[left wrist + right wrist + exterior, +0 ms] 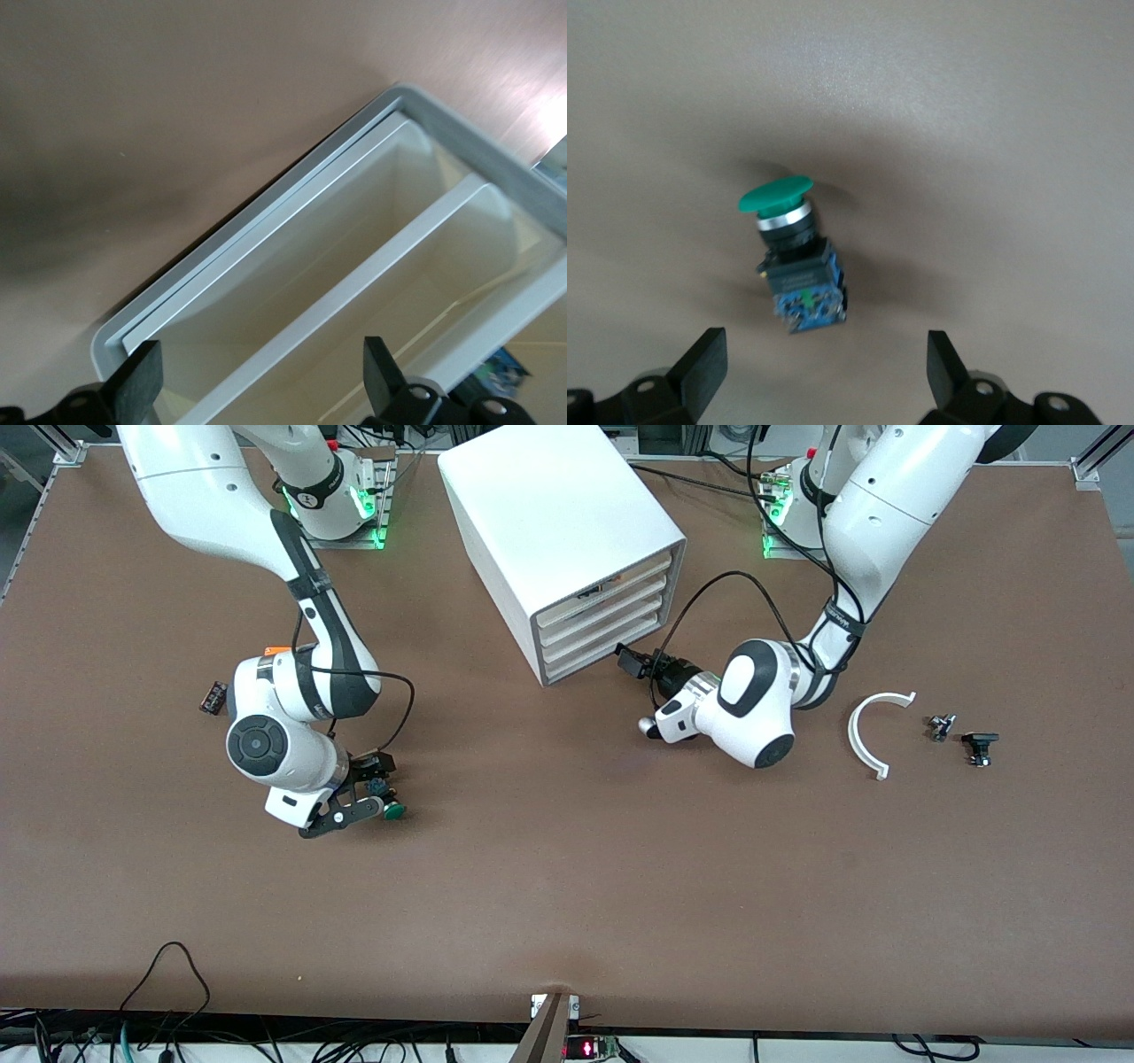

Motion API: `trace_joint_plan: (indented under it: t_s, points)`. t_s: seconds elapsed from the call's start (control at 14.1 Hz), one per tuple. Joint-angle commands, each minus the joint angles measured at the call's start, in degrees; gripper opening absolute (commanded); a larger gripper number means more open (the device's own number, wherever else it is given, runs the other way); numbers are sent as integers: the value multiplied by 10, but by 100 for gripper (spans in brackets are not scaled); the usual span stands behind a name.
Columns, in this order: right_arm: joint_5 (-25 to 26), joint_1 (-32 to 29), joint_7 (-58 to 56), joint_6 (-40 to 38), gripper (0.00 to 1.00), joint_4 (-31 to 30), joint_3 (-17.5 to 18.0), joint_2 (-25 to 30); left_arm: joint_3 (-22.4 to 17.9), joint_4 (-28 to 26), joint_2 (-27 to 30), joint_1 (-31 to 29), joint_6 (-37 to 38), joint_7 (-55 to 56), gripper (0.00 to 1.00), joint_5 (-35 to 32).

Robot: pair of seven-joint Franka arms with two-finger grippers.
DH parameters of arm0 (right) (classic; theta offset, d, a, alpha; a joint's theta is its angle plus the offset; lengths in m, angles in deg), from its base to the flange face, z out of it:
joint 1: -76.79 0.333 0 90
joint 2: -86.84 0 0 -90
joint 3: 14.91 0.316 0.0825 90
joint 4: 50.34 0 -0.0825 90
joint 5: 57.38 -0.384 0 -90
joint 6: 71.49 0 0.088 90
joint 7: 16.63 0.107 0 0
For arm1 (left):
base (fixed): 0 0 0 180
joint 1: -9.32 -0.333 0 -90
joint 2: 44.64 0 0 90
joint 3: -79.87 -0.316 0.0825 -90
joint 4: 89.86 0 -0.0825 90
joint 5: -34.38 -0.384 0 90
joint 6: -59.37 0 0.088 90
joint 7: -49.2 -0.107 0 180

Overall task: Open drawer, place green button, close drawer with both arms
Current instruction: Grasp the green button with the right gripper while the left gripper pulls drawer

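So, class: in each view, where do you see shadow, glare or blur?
Front view: evenly lit, green glow at both arm bases. Left wrist view: bright sheen on the brown table beside the white cabinet's pale drawer fronts. Right wrist view: the green-capped push button is soft, casting a diffuse shadow.

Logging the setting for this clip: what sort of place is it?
Most likely a robotics lab bench: two arms bolted to a brown table, loose cables along its edge, and a white cabinet with small parts laid out.

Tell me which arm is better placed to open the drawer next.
Left. The left gripper is open, right at the lower drawer fronts of the white cabinet. The right gripper is open at the green push button, toward the right arm's end of the table.
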Motion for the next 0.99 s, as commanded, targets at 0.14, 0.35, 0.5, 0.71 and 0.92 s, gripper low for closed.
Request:
trace_joint_plan:
  t_s: [0.14,0.35,0.5,0.71,0.92]
  points:
    - [-13,-3,-48,85,100,-10,6,-32,31,-62,15,-5,-41,-39,95,38]
    - [-13,-3,-48,88,82,-9,10,-37,35,-93,15,-6,-67,-87,51,38]
    - [-13,-3,-46,83,44,-7,17,-37,34,-94,17,-11,-67,-103,0,37]
    - [-13,-3,-47,83,18,-7,19,-37,25,-76,24,-43,-65,-114,0,-13]
    - [-11,-3,-48,84,9,-1,20,-28,-15,-31,24,-71,-65,-112,0,-22]
